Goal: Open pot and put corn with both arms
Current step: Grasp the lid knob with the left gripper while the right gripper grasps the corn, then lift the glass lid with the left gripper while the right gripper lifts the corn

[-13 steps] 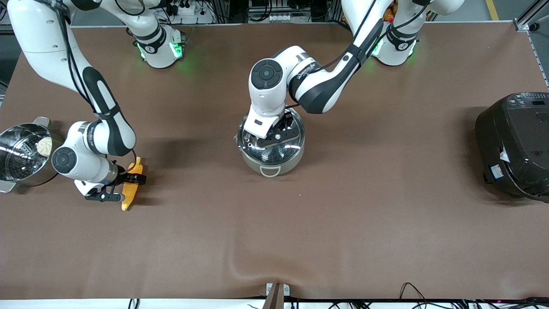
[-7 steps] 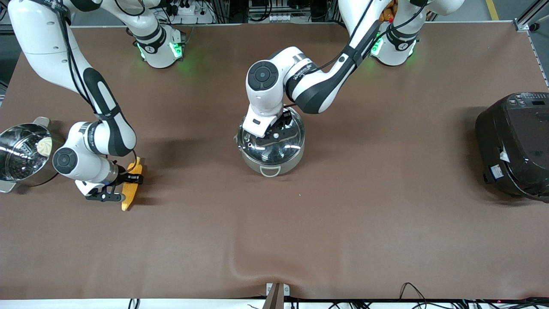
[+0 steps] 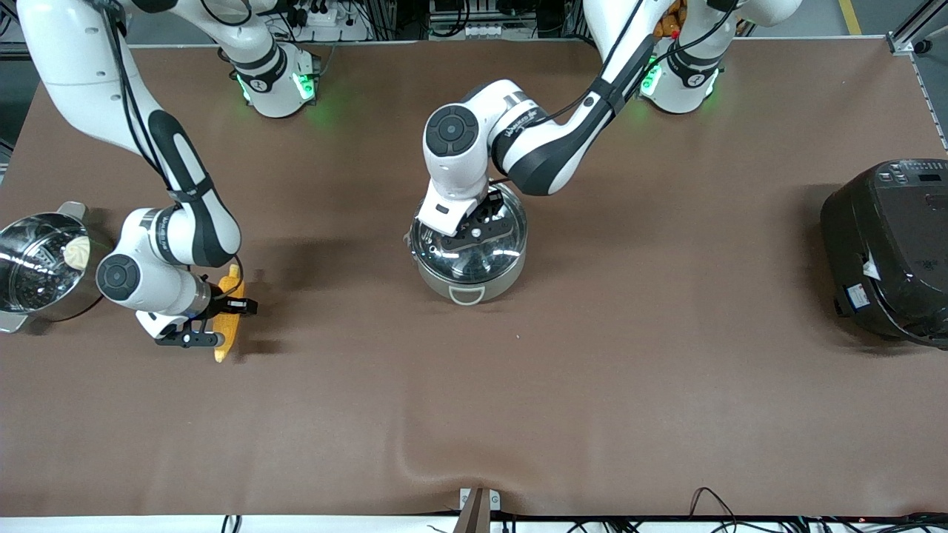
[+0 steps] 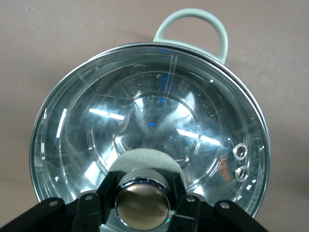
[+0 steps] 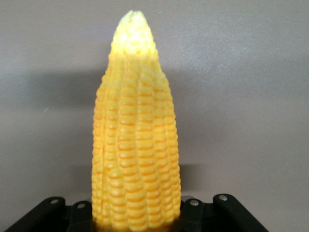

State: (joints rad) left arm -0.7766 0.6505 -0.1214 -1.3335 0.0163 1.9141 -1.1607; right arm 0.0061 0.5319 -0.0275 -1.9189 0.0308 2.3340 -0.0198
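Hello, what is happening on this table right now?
Two arms work together. The left gripper is closed on the knob of the glass lid, which is on the pot at mid-table. The right gripper holds the corn near the right arm's end.

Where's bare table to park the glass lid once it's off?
Bare brown table between the grey-beige steel pot and the black cooker, and nearer the front camera. Crowded toward the right arm's end: yellow corn cob, steamer pot.
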